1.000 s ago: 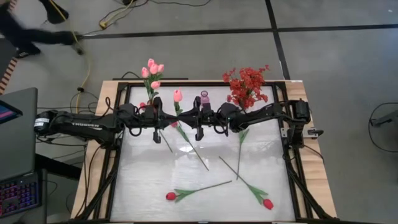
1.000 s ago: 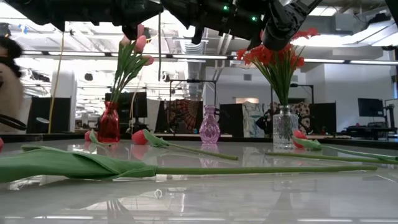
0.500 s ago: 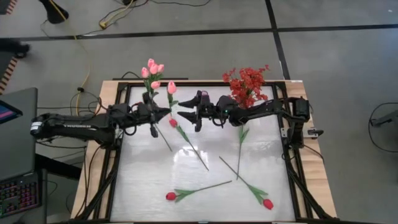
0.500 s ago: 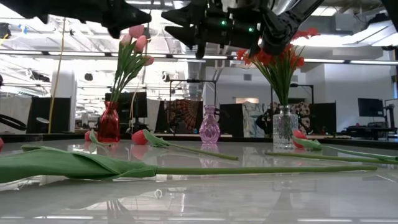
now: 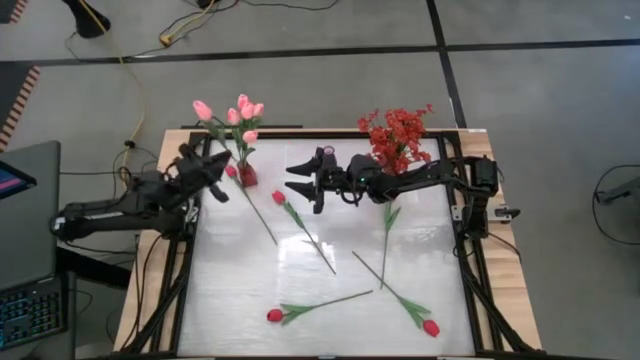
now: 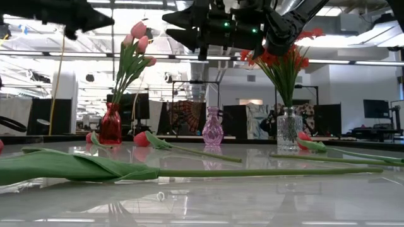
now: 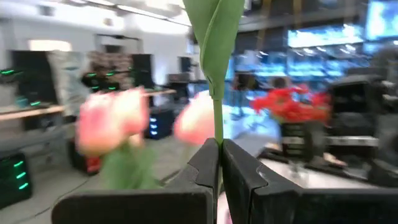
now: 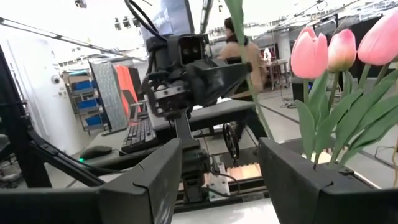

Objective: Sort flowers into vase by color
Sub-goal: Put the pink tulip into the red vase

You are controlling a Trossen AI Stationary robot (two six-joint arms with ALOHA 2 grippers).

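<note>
On a white bench (image 5: 240, 300) framed in black, two dark arms work over scattered artificial flowers. The left gripper (image 5: 197, 163), near the far left corner, is clamped tight on the green stem of a pale pink tulip (image 5: 202, 109), whose bloom hangs beyond the far edge, beside the pink bunch standing in the red vase (image 5: 246, 177). The right gripper (image 5: 298, 179) hovers near the middle of the far edge with its jaws spread wide and empty. The red blossom spray (image 5: 396, 138) fills the clear vase (image 6: 289, 128) near the far right corner; a small purple vase (image 6: 212, 129) stands between the two. Red tulips still lie flat: one (image 5: 278, 197) mid-bench, one (image 5: 274, 315) and another (image 5: 431, 327) by the near edge.

The chief risk looks to be the long stem: swung towards the red vase, it could catch the bunch already there and tip the narrow vase. A thin stem may also twist or slip in the pinch and miss the neck. The arms hang close; a crossing move could clash.
</note>
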